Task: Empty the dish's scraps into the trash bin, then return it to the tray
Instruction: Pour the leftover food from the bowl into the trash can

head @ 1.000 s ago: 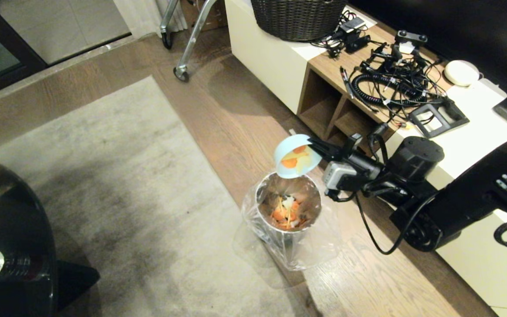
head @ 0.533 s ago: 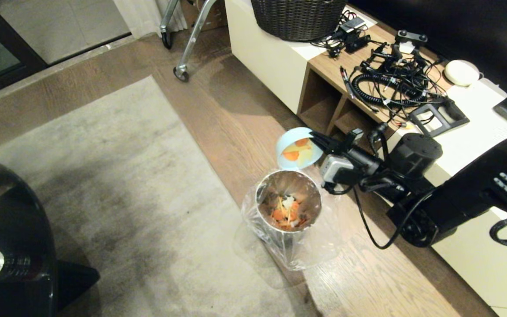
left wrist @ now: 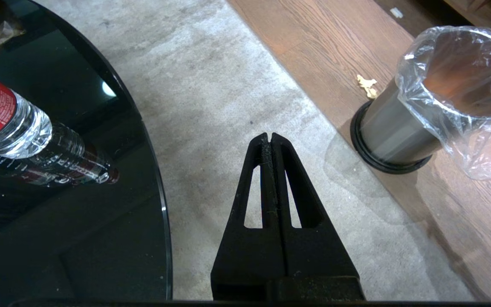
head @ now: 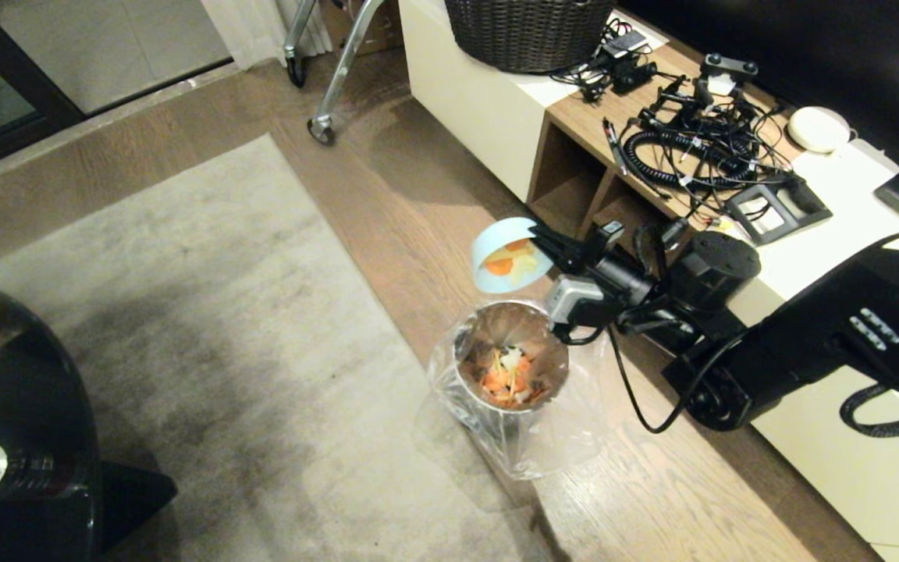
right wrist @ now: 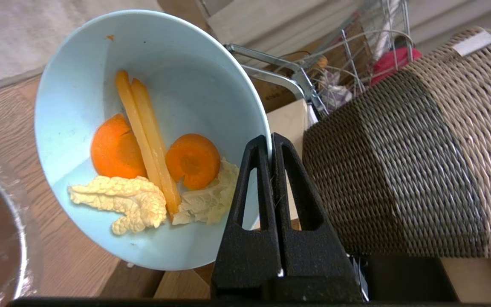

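Tipping the bowl (head: 506, 256) over the bin (head: 510, 361) is the step in hand, and it looks only partly done. Right gripper (right wrist: 271, 143) is clamped on the bowl's rim, bowl held steeply tilted, above the bin and a little to its far side. Scraps (right wrist: 149, 170) cling inside: two orange slices, two yellow strips, pale leafy bits. Bin stands on the wood floor beside the rug (head: 184, 351), bag-lined, with scraps already at the bottom. One stray bit (left wrist: 367, 85) lies on the floor just beside it. Judgement: bring the low edge of the rim squarely over the opening, then tilt further; sticky leaf pieces may need a small shake. Left gripper (left wrist: 270, 140) hangs closed and empty over the rug, near the glass table (left wrist: 79, 179). Tray not in view.
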